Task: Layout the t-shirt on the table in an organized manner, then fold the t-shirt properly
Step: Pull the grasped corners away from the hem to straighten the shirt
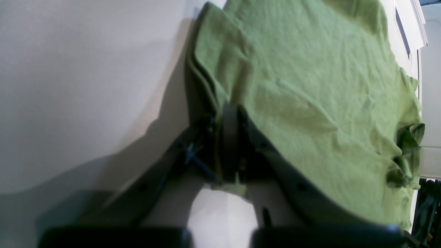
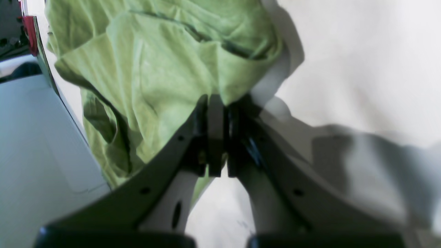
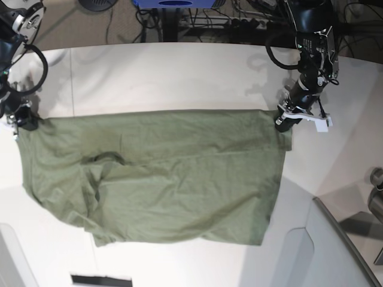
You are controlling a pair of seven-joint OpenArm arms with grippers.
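The t-shirt (image 3: 161, 173) lay spread across the middle of the table (image 3: 179, 72), its top edge pulled almost straight from nine to three o'clock. The left gripper (image 3: 281, 122) was clenched on the corner at three o'clock, cloth pinched between its closed jaws. The right gripper (image 3: 24, 116) gripped the opposite corner at nine o'clock in the same way. The fabric looked light, limp and wrinkly, likely to sag and bunch wherever unsupported. Corners and hems seemed the best holds, since the lower edge near seven o'clock sat rumpled.
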